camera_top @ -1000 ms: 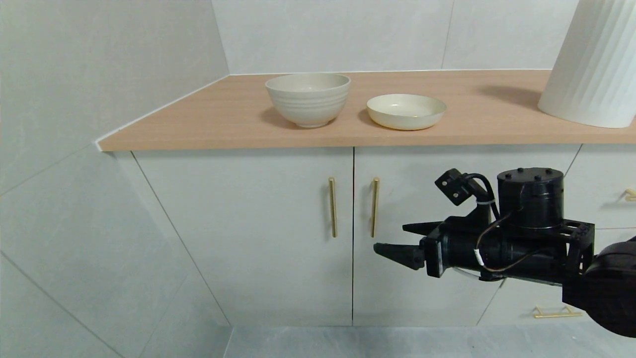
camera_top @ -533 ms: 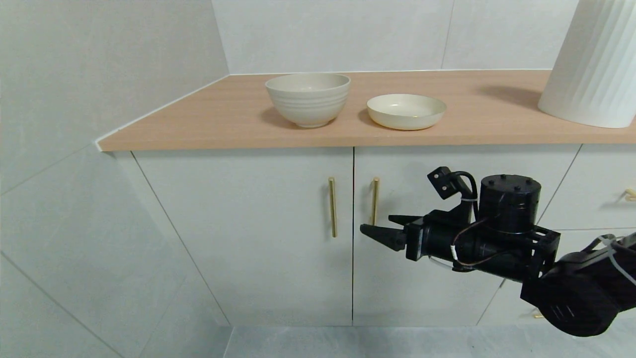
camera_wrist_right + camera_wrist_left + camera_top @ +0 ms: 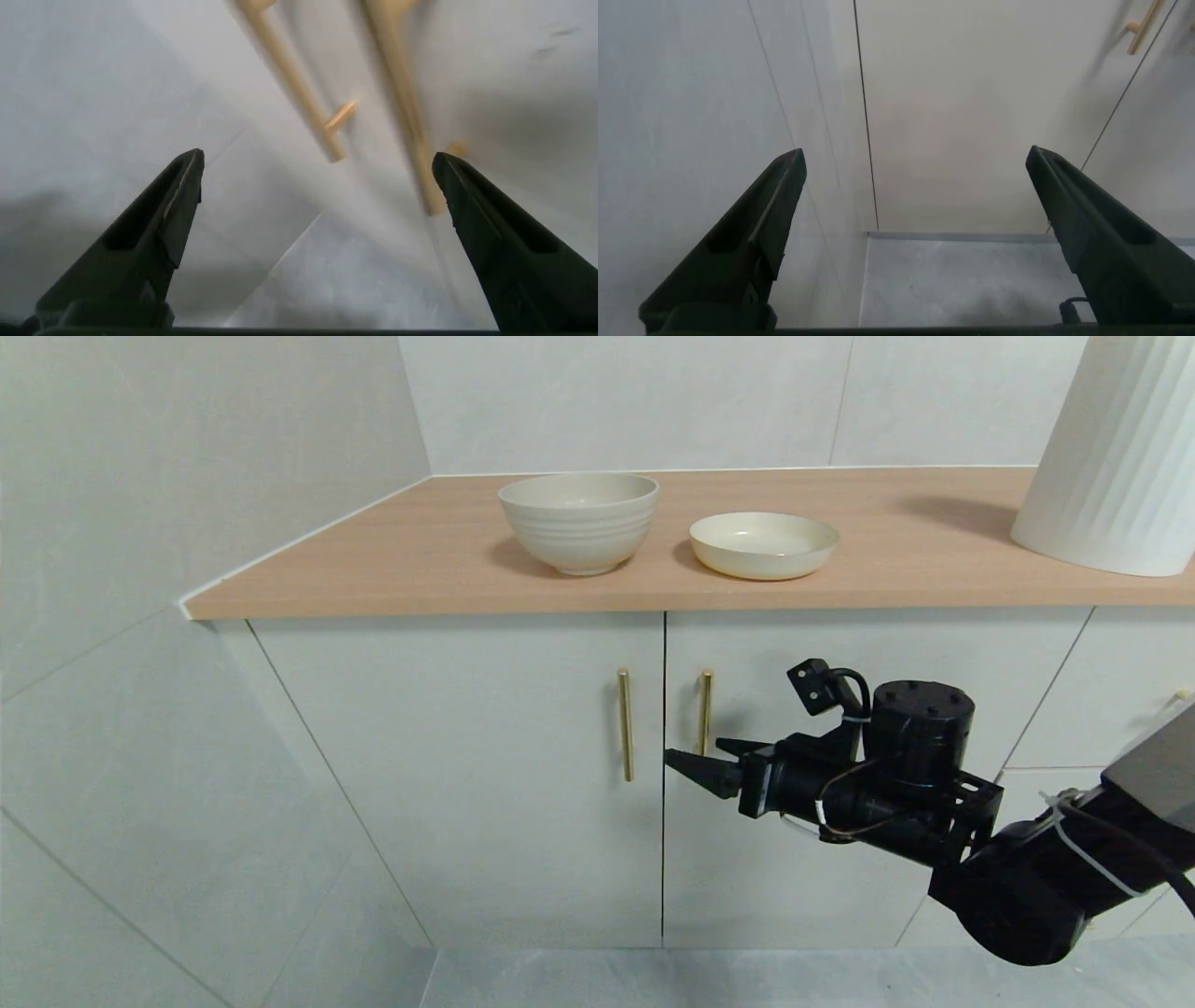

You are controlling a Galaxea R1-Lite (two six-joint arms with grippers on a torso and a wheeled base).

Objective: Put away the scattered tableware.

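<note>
A deep cream bowl [image 3: 579, 521] and a shallow cream plate [image 3: 763, 544] sit side by side on the wooden countertop [image 3: 420, 560]. Below them are two cabinet doors with upright gold handles, the left handle [image 3: 625, 723] and the right handle [image 3: 706, 709]. My right gripper [image 3: 695, 753] is open, level with the lower end of the right handle and just in front of it. The right wrist view shows both handles, one handle [image 3: 290, 79] and the other handle [image 3: 402, 103], close ahead of the open right gripper [image 3: 318, 233]. My left gripper [image 3: 915, 233] is open and holds nothing, facing a cabinet panel low down.
A tall white ribbed container [image 3: 1120, 448] stands on the counter at the right. Tiled wall [image 3: 140, 663] closes off the left side. Grey floor [image 3: 653, 980] runs along the cabinet base. The left gold handle [image 3: 1144, 23] shows in the left wrist view.
My right arm has moved left and forward toward the cabinet, bringing the open gripper up to the right door handle. The bowl and plate have not moved.
</note>
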